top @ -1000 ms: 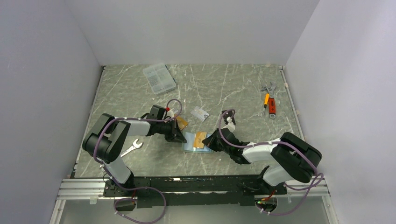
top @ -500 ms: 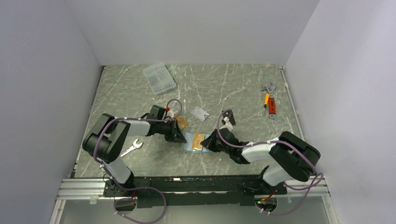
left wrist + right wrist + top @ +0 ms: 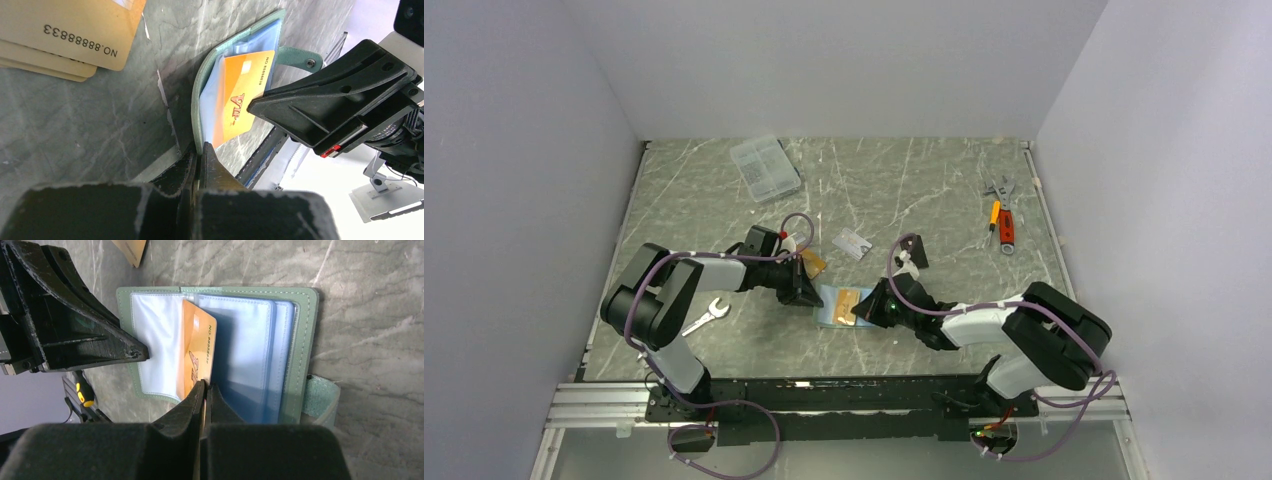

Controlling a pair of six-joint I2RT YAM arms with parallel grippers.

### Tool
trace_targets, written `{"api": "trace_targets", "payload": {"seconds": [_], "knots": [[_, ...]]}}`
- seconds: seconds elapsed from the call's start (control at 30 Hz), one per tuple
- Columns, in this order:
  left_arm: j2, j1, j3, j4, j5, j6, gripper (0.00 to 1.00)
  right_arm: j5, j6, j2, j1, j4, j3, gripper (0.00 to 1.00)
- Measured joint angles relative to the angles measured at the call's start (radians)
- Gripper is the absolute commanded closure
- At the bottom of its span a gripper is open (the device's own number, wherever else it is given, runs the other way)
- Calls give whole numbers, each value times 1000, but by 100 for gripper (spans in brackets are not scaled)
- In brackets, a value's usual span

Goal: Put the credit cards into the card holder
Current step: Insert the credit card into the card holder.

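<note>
As one card holder [image 3: 306, 340] lies open, one orange card [image 3: 200, 352] stands inside.

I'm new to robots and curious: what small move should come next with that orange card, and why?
Probably the right end effector should push the orange card a little deeper between the blue sleeves. It grips the card's near edge, most of the card shows, and the left end effector grips the open wallet's edge.
</note>
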Motion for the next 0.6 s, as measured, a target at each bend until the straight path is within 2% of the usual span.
{"api": "trace_targets", "payload": {"seconds": [0.4, 0.6], "knots": [[0, -3, 2, -14, 2, 0, 100, -46, -10, -22, -18, -24, -10, 100], [0, -3, 4, -19, 2, 0, 100, -104, -36, 32, -36, 23, 7, 100]]}}
